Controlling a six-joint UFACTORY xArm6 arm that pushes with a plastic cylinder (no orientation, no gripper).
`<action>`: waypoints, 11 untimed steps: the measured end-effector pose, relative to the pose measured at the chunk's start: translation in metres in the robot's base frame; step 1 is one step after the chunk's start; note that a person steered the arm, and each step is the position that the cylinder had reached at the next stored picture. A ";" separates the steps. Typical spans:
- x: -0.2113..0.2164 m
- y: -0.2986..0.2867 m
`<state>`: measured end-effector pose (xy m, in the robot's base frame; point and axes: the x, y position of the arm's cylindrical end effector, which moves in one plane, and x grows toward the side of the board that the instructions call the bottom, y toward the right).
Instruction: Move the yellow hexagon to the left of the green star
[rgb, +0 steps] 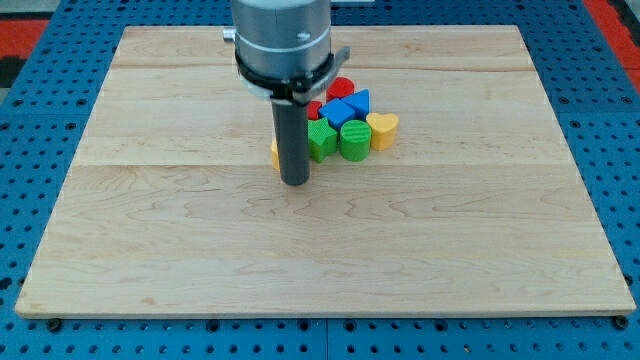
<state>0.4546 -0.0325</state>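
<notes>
My tip (295, 181) rested on the desk (180, 250), with no pincer on the rod to open or close. The yellow hexagon (274, 153) sat mostly hidden just behind the tip, on the view's left, and the green star (320, 139) lay just beside the tip's right. Farther right clustered a green block (355, 139), yellow heart (383, 129), blue blocks (349, 106) and red blocks (340, 88)

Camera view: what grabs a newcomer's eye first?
The big grey arm housing drops in from the view's top, its dark rod ending at my tip on the wooden board. Right of the rod sits a tight cluster: green star, green cylinder, yellow heart, blue blocks, red ones behind. The yellow hexagon peeks out at the rod's left, mostly hidden.
</notes>
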 end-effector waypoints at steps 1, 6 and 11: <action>-0.010 0.000; -0.028 -0.071; 0.013 -0.034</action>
<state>0.4673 -0.0668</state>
